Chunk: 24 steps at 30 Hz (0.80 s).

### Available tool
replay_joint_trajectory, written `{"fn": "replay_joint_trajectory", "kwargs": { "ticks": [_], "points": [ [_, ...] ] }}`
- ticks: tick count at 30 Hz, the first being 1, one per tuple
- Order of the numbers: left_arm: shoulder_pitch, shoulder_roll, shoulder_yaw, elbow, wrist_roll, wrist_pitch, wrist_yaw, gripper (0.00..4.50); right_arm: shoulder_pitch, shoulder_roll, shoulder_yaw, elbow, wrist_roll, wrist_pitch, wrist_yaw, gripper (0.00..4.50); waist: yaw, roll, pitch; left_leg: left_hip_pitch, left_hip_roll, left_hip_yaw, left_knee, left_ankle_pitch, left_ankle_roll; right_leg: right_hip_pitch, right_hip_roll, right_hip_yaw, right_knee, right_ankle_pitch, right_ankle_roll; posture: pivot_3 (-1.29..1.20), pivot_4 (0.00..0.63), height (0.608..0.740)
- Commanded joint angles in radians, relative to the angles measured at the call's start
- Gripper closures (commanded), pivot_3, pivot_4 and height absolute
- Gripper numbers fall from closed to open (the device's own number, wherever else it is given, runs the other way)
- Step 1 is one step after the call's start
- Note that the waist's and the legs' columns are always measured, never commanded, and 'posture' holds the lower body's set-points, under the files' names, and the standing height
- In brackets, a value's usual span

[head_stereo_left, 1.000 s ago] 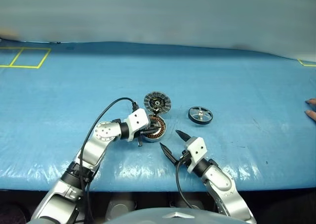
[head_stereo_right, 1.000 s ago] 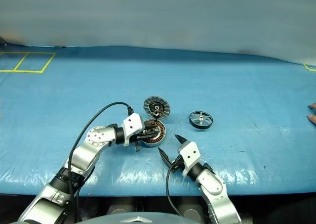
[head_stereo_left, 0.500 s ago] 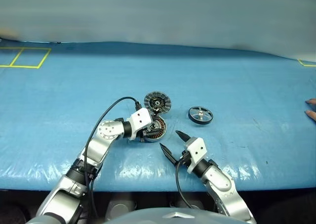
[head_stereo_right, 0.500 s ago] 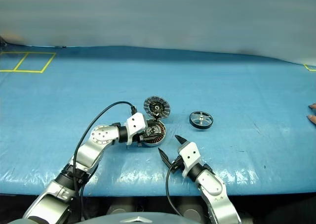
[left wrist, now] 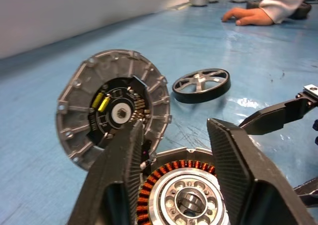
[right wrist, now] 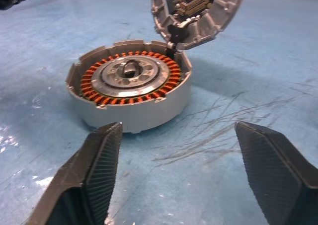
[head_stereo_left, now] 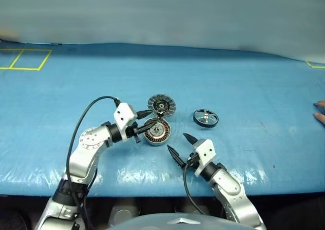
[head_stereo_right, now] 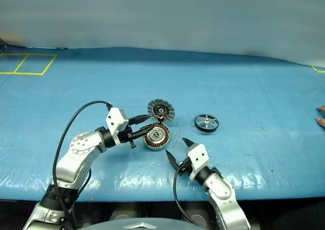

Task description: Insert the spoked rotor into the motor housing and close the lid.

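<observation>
Motor housing point(head_stereo_left: 157, 132) sits on the worktop point(head_stereo_left: 244, 88), lid point(head_stereo_left: 161, 105) propped open behind it, so the spoked rotor point(head_stereo_left: 205, 118) lying nearby can drop in. Both hands, left hand point(head_stereo_left: 144, 122) and right hand point(head_stereo_left: 179, 148), are parted, empty.

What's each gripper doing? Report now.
Left gripper: open, holding nothing, above the motor housing.
Right gripper: open, empty.

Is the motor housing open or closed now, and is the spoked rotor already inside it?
Open and without the rotor. The motor housing shows its bare copper windings, the lid stands tilted up behind it, and the spoked rotor lies apart on the blue table.
</observation>
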Motion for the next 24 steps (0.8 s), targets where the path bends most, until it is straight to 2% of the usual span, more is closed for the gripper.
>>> {"fn": "replay_joint_trajectory", "kwargs": {
  "ticks": [1, 2, 9, 16, 24],
  "points": [
    [0.108, -0.010, 0.044, -0.055, -0.011, -0.080, 0.033, 4.20, -0.034, 0.006, -0.023, -0.140, 0.042, 0.102, -0.024, 1.89, -0.004, 0.000, 0.000, 0.000, 0.000, 0.000, 0.000, 0.000, 0.000, 0.000, 0.000, 0.000, 0.000, 0.000, 0.000, 0.00, 0.150, 0.740],
    [0.131, -0.013, 0.047, -0.056, -0.011, -0.106, 0.032, 4.49, -0.041, 0.004, -0.022, -0.160, 0.043, 0.121, -0.027, 2.18, -0.004, 0.000, 0.000, 0.000, 0.000, 0.000, 0.000, 0.000, 0.000, 0.000, 0.000, 0.000, 0.000, 0.000, 0.000, 0.00, 0.150, 0.740],
    [0.317, -0.076, 0.034, -0.008, 0.014, -0.306, 0.056, 4.50, -0.214, 0.011, 0.074, -0.282, -0.032, 0.501, -0.120, 4.48, 0.001, 0.000, 0.000, 0.001, 0.001, 0.000, 0.001, 0.000, 0.000, -0.003, -0.001, -0.001, 0.000, 0.001, -0.002, 0.00, 0.150, 0.740],
    [0.386, -0.116, 0.016, 0.073, 0.014, -0.421, 0.050, 4.50, -0.351, 0.039, 0.179, -0.288, -0.054, 0.736, -0.143, 4.48, 0.001, 0.000, 0.000, -0.001, 0.001, 0.000, 0.001, 0.000, 0.001, -0.006, -0.002, -0.003, -0.001, 0.001, -0.003, 0.00, 0.150, 0.740],
    [0.394, -0.117, 0.010, 0.123, 0.030, -0.464, 0.067, 4.50, -0.468, 0.102, 0.275, -0.199, -0.094, 0.779, -0.167, 4.48, -0.010, 0.001, 0.000, -0.002, 0.001, 0.000, 0.001, -0.001, 0.001, -0.007, -0.001, -0.003, -0.001, 0.001, -0.002, 0.00, 0.150, 0.740]
  ]
}}
